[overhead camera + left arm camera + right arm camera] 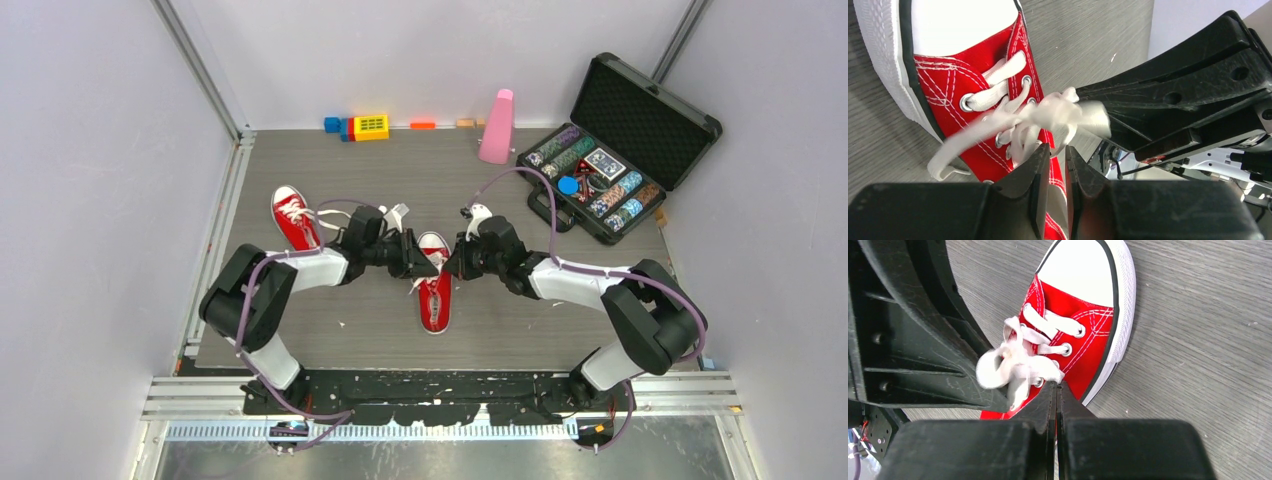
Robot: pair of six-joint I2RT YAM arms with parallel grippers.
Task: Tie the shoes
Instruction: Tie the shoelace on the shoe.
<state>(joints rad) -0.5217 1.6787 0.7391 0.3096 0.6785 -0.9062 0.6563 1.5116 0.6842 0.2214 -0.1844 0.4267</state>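
Observation:
One red shoe [436,295] with white laces lies mid-table, toe pointing away from the arm bases; it shows in the left wrist view [973,75] and the right wrist view [1083,325]. Both grippers meet over its laces. My right gripper [1057,384] [453,264] is shut on a white lace [1018,367] at its tips. My left gripper [1058,149] [427,262] has a narrow gap between its jaws; the bunched lace [1048,114] lies just beyond its tips, and I see nothing pinched. The second shoe [295,217] lies at the back left.
An open black case [640,120] of poker chips stands at the back right. A pink cone-shaped object [497,127] and coloured blocks [360,127] stand along the back wall. Metal rails edge the mat at left and front.

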